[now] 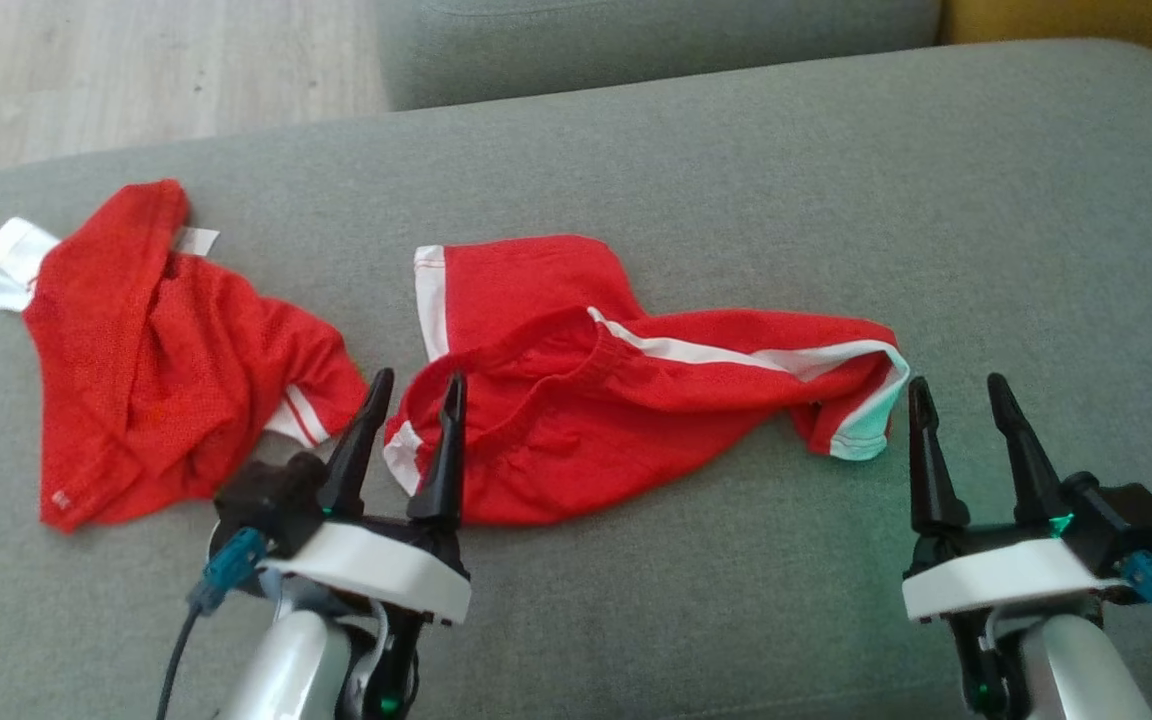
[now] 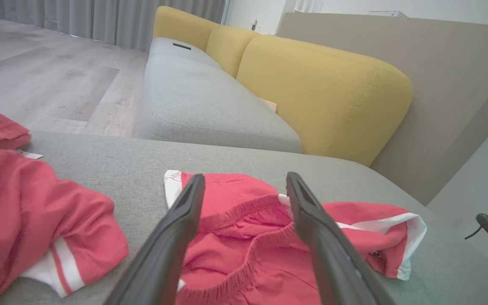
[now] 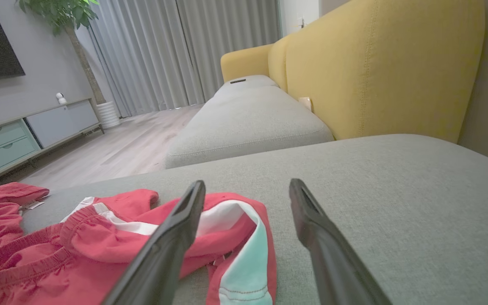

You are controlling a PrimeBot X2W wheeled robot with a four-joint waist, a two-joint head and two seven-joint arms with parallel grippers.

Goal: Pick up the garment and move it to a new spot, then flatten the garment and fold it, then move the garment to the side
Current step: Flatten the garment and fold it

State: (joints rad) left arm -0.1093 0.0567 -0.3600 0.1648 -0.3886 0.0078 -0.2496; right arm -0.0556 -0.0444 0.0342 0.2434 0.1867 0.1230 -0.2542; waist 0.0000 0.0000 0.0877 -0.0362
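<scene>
A crumpled red garment (image 1: 576, 400), shorts with white side stripes and an elastic waistband, lies in the middle of the grey cushion (image 1: 736, 150). My left gripper (image 1: 419, 380) hovers open at its left end, with the waistband (image 2: 244, 220) showing between the fingers of that gripper (image 2: 245, 178). My right gripper (image 1: 958, 383) stands open just right of the shorts' white-trimmed leg hem (image 3: 244, 262), nothing between its fingers (image 3: 248, 183). A second red garment (image 1: 146, 360) with white trim lies bunched at the left (image 2: 15, 203).
The cushion's far edge drops to a wooden floor (image 1: 136, 70). Another grey seat (image 2: 193, 97) and a yellow backrest (image 2: 320, 84) lie beyond. A low cabinet (image 3: 15, 135) and a potted plant (image 3: 79, 25) stand across the room. Bare cushion stretches to the right (image 1: 1036, 250).
</scene>
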